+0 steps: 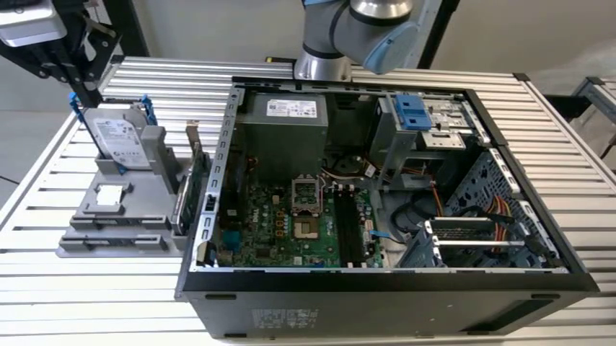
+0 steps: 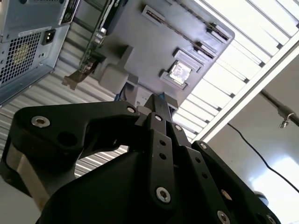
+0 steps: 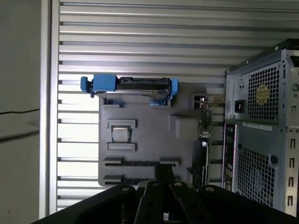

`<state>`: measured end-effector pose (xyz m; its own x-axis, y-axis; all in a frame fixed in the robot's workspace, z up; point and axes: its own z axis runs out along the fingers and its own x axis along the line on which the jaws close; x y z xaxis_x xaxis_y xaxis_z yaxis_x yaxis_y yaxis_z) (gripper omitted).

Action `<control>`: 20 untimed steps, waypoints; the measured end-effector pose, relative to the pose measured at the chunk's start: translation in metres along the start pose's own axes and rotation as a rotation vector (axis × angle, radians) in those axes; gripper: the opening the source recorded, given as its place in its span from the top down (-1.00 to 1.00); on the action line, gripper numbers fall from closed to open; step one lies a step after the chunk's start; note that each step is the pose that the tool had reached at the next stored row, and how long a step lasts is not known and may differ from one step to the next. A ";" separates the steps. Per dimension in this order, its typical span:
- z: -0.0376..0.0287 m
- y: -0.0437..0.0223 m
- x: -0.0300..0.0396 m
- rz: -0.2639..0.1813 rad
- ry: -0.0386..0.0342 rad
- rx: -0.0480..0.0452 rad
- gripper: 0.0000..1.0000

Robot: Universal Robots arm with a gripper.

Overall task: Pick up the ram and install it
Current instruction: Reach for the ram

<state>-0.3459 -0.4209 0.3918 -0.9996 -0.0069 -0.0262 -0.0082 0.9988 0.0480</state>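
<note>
The hand (image 2: 161, 106) has its fingers (image 2: 158, 122) drawn narrow, almost together. Past their tip, in the second wrist view, sits a thin blue edge that is part of the hard drive's frame on the block far below. The fingers hold nothing.

In the exterior view the hand hangs high at that view's left, well above the grey holder block (image 1: 106, 216) on the slatted metal worktop (image 1: 97, 303). Directly beneath it a silver hard drive (image 1: 120, 140) in a blue frame stands upright at the far end of the block. A small square chip (image 1: 111, 193) lies flat in a recess near the block's middle. The two long narrow slots (image 3: 140, 163) at the block's near end each hold a ram stick in the first wrist view.

A green card (image 1: 198, 180) with a metal bracket stands on edge between the holder block and the open computer case (image 1: 385, 288), just beside the case wall. The case lies on its side on the worktop, well apart from the hand. Inside it the green motherboard (image 1: 279, 223) faces up, and its dark memory slots (image 1: 353, 227) run alongside the processor socket (image 1: 305, 194). The arm (image 1: 356, 36) rises behind the case.
</note>
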 end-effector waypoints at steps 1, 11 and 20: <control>-0.0001 -0.0017 0.0002 -0.001 0.0000 -0.0001 1.00; -0.0012 -0.0251 0.0016 -0.006 0.0002 -0.0002 1.00; -0.0020 -0.0415 0.0044 -0.006 0.0002 -0.0002 1.00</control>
<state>-0.3500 -0.4625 0.3917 -0.9996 -0.0132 -0.0263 -0.0145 0.9987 0.0481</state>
